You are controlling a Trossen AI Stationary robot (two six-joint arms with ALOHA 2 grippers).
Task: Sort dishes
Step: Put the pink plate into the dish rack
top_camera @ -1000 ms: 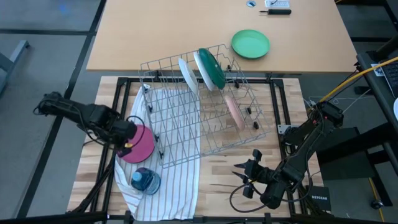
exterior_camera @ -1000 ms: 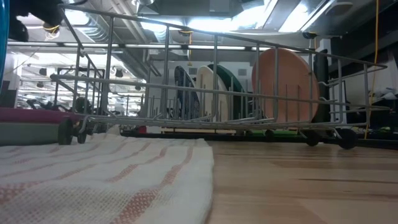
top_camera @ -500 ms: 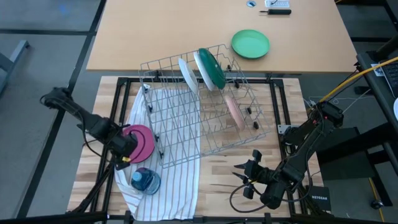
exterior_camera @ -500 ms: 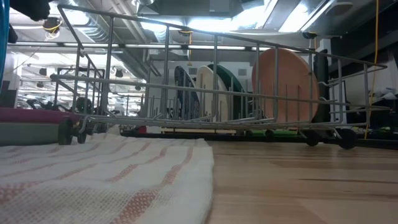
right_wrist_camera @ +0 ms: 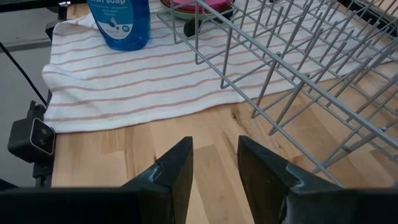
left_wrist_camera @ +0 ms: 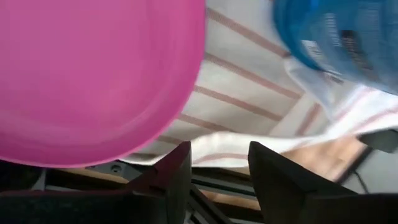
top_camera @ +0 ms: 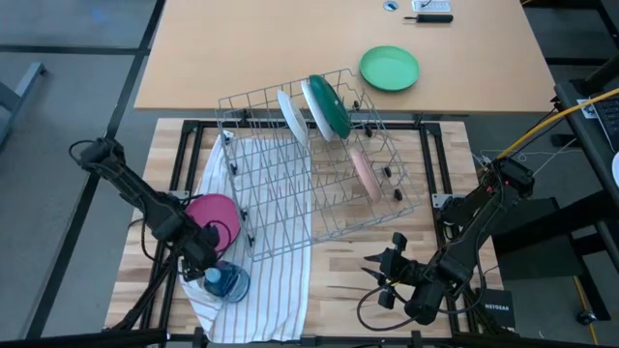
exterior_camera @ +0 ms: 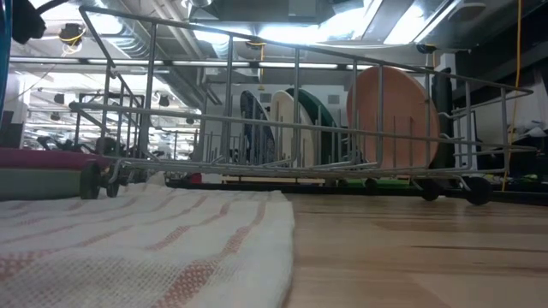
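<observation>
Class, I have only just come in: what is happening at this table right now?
A two-armed robot is sorting dishes. The left gripper hangs open beside the magenta plate, which lies flat on the striped towel next to the wire rack; its fingers hold nothing. Four plates stand on edge in the rack: a white plate, a blue-faced plate, a green-backed plate and a pale pink plate. The right gripper waits open over bare wood near the table's front.

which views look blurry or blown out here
Low view: ceiling lights glare white behind the wire rack, and the striped towel nearest the lens is soft. Left wrist view: the magenta plate and blue soap bottle are blurred, too close. High view is evenly lit and sharp.
</observation>
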